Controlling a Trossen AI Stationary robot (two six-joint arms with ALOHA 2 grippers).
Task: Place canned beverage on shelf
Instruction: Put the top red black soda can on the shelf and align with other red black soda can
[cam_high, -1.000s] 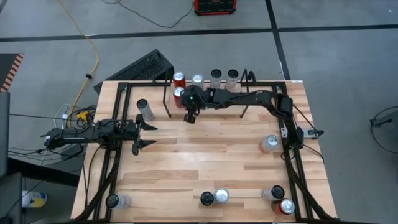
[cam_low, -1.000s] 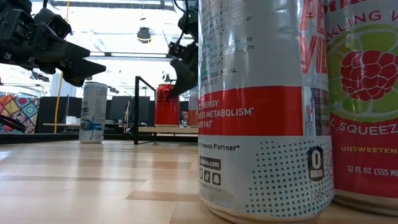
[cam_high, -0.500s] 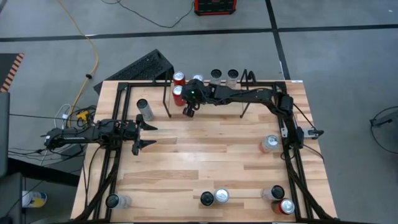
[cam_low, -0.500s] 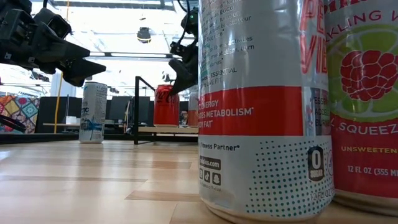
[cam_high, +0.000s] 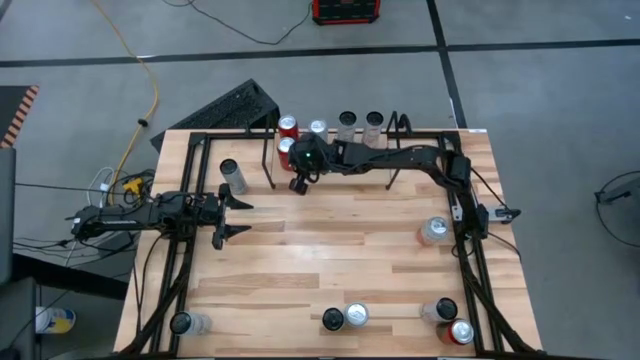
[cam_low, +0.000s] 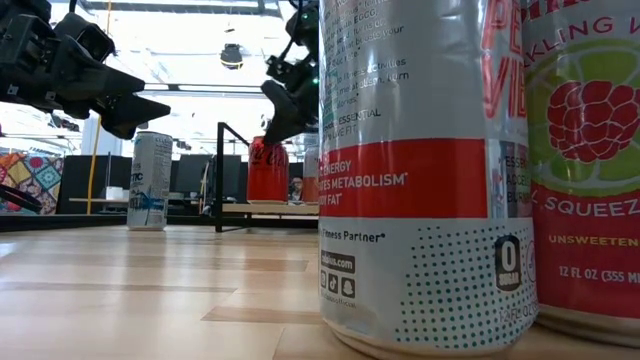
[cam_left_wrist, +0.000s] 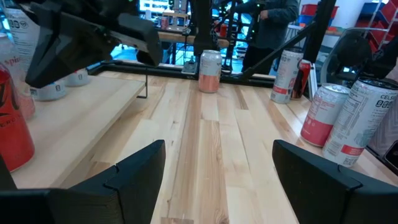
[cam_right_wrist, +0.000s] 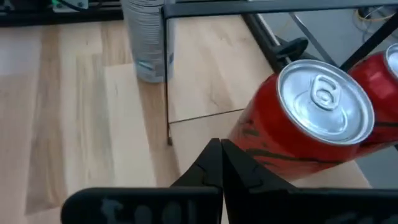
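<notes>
Now look at the left side of the table first. Your left gripper (cam_high: 225, 217) hangs over the wood with its fingers spread wide, and it holds nothing. A silver can (cam_high: 232, 175) stands near it, a bit farther back on the table. That arm is just waiting, well away from the shelf (cam_high: 392, 128).

Move your eyes to the middle at the back. Your right gripper (cam_high: 299, 183) is there, with its fingers pressed tight together, and it holds nothing too. Right beside its tip stands a red can (cam_right_wrist: 298, 121), upright, with its shiny top facing up. I cannot tell if the tip touches the can or is just beside it. From above, the red can (cam_high: 287, 150) sits a little behind the tip, at the left end of the shelf, next to a thin wire post (cam_right_wrist: 167, 74).

A second red can (cam_high: 288, 126) stands just behind it, and more cans (cam_high: 360, 122) line the back toward the right.

So the right arm is the near one by far. I think the red can is in its spot, or close to it. If you go for another can, the spare ones are at the front of the table, like the can (cam_high: 433, 231) on the right side
</notes>
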